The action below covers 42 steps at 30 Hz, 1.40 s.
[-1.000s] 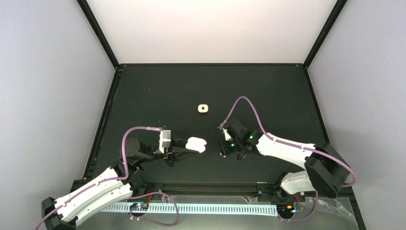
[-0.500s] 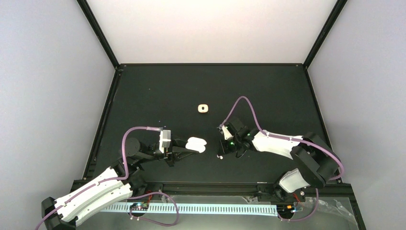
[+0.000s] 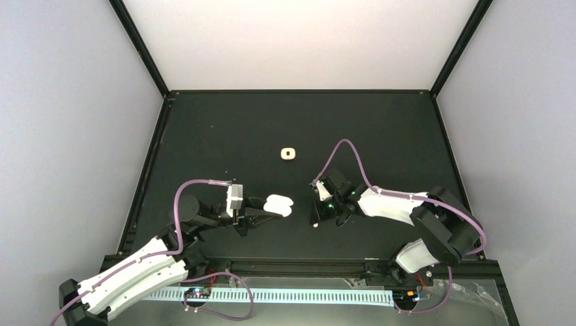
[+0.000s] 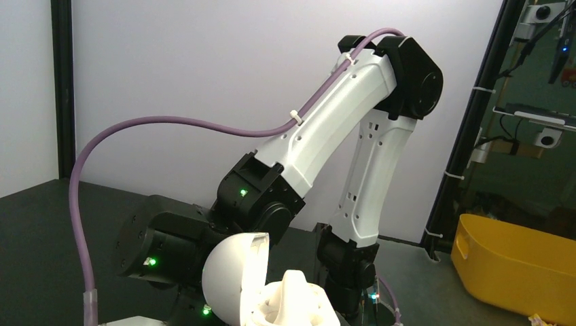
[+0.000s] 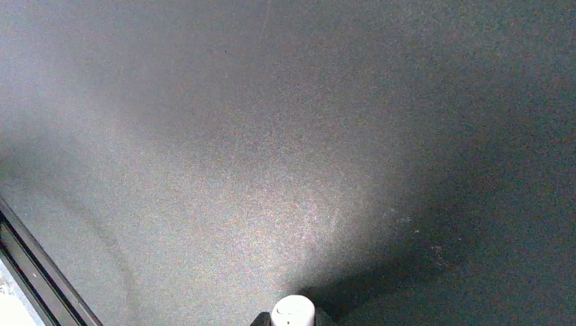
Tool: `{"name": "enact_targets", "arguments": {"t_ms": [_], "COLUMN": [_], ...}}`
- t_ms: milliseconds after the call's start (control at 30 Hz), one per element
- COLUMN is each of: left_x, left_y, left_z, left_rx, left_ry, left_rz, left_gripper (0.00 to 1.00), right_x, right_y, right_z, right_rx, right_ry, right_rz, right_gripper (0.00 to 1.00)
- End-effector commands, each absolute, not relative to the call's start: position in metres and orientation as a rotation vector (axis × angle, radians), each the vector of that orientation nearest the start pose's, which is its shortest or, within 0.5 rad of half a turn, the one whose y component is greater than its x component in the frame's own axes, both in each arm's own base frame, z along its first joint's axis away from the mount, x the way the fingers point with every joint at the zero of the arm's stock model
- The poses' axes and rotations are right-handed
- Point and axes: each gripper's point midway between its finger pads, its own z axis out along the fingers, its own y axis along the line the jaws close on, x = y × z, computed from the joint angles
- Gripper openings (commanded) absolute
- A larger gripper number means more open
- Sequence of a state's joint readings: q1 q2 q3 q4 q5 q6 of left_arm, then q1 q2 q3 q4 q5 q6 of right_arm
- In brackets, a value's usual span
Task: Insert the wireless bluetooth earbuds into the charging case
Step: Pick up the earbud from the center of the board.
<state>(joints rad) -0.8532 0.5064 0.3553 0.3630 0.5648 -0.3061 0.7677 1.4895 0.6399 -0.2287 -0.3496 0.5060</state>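
top view, lower middle of frame: left claw [image 3: 267, 208] pinched on the open charging case [image 3: 279, 204], fingers on either side of its near end. white lid [image 3: 285, 201] tipped toward the top of the frame. whether lifted or resting on the black table [image 3: 224, 129]: cannot tell.

left wrist view, bottom centre: same charging case [image 4: 272, 305] seen close, with its rounded lid [image 4: 234, 272] swung up on the left. seated earbud [image 4: 293, 288] standing upright in the base, white, stem-like as far as can be told. own fingers not seen here. behind the case, the right arm [image 4: 353, 129], white and black with green lights, and a purple cable [image 4: 170, 125] arching across the upper left. yellow bin [image 4: 519, 268] at the lower right edge, beyond the table.

top view, just right of the case with a gap between: right claw [image 3: 316, 217] pointing toward the bottom of the frame, pressed together on a tiny white earbud [image 3: 314, 223]. right wrist view, bottom edge, centre: rounded white end of that earbud [image 5: 293, 311] poking out, dark bits of the claw close on both sides, bare table beyond. contact with the table not clear.

top view, centre, higher in the frame than both claws and well apart from them: small cream piece [image 3: 289, 154], rounded square with a dark middle, lying alone on the table. too small to tell more.
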Motion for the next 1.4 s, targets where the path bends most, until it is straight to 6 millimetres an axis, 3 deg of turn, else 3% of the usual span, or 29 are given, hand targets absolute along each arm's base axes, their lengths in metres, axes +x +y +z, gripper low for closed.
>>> {"name": "enact_targets", "arguments": {"t_ms": [0, 400, 800, 1033, 1133, 1267, 1367], "left_x": [0.098, 0.099, 0.098, 0.099, 0.098, 0.097, 0.097], "left_y": [-0.254, -0.254, -0.254, -0.254, -0.254, -0.253, -0.254], "left_z": [0.309, 0.309, 0.308, 0.309, 0.309, 0.307, 0.308], "left_rx": [0.891, 0.890, 0.889, 0.886, 0.889, 0.907, 0.910], "left_ry": [1.250, 1.251, 1.251, 1.249, 1.248, 1.248, 1.243], "left_rz": [-1.327, -1.326, -1.329, -1.325, -1.323, -1.309, -1.306], "left_gripper": [0.02, 0.02, 0.02, 0.02, 0.02, 0.01, 0.02], "right_x": [0.184, 0.180, 0.183, 0.190, 0.189, 0.180, 0.161], "right_y": [0.256, 0.252, 0.252, 0.247, 0.247, 0.243, 0.233], "right_z": [0.024, 0.031, 0.035, 0.052, 0.075, 0.146, 0.199], "right_rx": [-0.499, -0.491, -0.483, -0.487, -0.525, -0.633, -0.758], "right_ry": [2.794, 2.782, 2.764, 2.706, 2.658, 2.516, 2.436], "right_rz": [0.809, 0.817, 0.813, 0.769, 0.784, 0.820, 0.830], "right_gripper": [0.16, 0.18, 0.04, 0.01, 0.01, 0.01, 0.01]}}
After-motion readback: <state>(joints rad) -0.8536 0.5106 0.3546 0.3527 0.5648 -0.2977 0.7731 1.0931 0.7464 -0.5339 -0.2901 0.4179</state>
